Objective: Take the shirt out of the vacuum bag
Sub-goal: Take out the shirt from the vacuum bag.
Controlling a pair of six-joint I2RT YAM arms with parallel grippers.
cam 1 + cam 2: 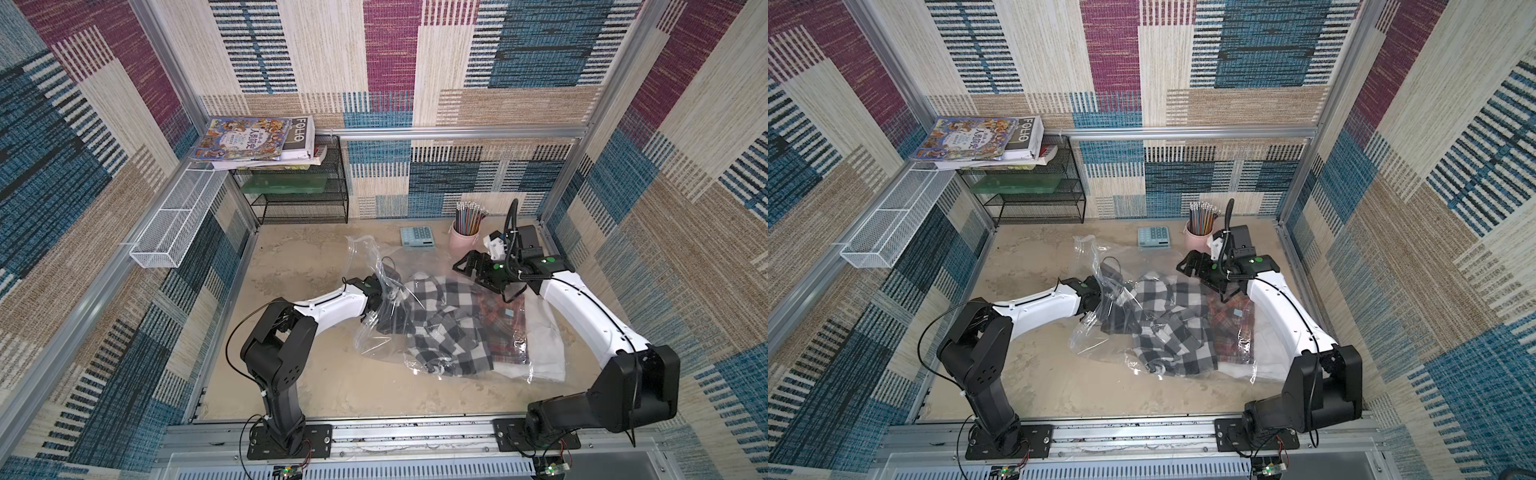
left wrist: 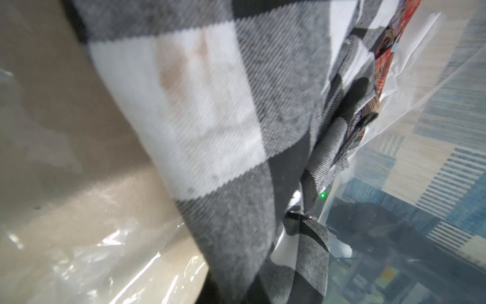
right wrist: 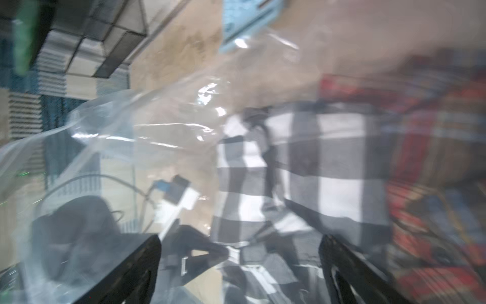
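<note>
The shirt [image 1: 440,328], in big black, grey and white checks, lies crumpled inside the vacuum bag [image 1: 376,347]. The bag sprawls from the middle of the surface [image 1: 316,374] toward its right edge, with its mouth bunched up around my left wrist. I judge the cloth light, soft and floppy, easy to pinch at any fold. The clear film is glossy, crinkly and probably slippery, so it may drag along unless pinned.

My left hand [image 1: 384,303] sits inside the mouth, pressed together; I cannot see whether cloth is caught in it. My right hand [image 1: 480,280] hovers over the bag's back part, spread wide, holding nothing.

A red plaid garment [image 1: 505,328] and a white garment [image 1: 544,353] lie just beside the shirt, nearer the right edge.
</note>
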